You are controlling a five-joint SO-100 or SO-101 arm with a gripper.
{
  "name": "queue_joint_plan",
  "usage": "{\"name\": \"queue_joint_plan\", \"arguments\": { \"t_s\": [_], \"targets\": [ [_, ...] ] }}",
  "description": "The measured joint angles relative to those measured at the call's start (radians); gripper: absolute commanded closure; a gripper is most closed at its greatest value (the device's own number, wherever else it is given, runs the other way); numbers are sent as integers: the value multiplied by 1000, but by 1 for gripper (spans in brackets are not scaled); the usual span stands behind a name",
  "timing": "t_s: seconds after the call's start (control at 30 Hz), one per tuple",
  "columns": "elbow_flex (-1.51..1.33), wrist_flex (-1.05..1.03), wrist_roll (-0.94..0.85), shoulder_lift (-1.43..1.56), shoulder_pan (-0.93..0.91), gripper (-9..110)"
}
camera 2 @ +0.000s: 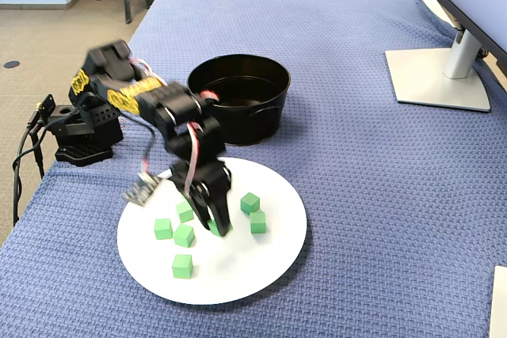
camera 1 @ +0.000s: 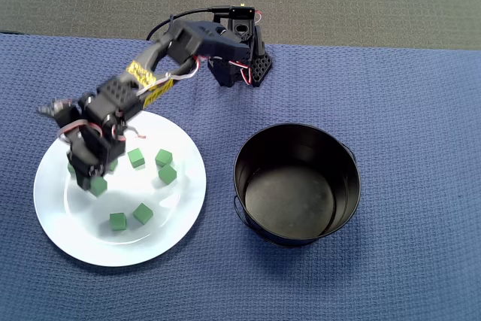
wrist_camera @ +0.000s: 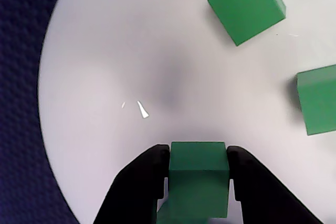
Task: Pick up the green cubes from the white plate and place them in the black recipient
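- Blue cloth [camera 1: 421,110] carries everything; white plate [camera 1: 68,223] near its left edge in the overhead view, empty black pot [camera 1: 297,186] beside it.
- Gripper [wrist_camera: 198,157] clenches one green cube [wrist_camera: 198,179] by flat opposite faces over the plate.
- Cube looks light, stiff, easy to pinch.

The arm [camera 1: 154,73] is matte black plastic throughout — yellow labels with dark print on its links, red and white wires looping at the joints, a small circuit board [camera 2: 142,188] dangling by the wrist — and ends in two black fingers [wrist_camera: 139,182].
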State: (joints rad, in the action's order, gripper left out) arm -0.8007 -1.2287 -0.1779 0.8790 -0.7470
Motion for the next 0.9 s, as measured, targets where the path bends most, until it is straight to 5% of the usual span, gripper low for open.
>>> {"name": "queue_joint_plan", "arguments": {
  "t_s": [0.4, 0.9],
  "targets": [
    [-676, 6, 3, 808, 106, 102],
    [-939, 26, 245, 1215, 787, 102]
  ]
}}
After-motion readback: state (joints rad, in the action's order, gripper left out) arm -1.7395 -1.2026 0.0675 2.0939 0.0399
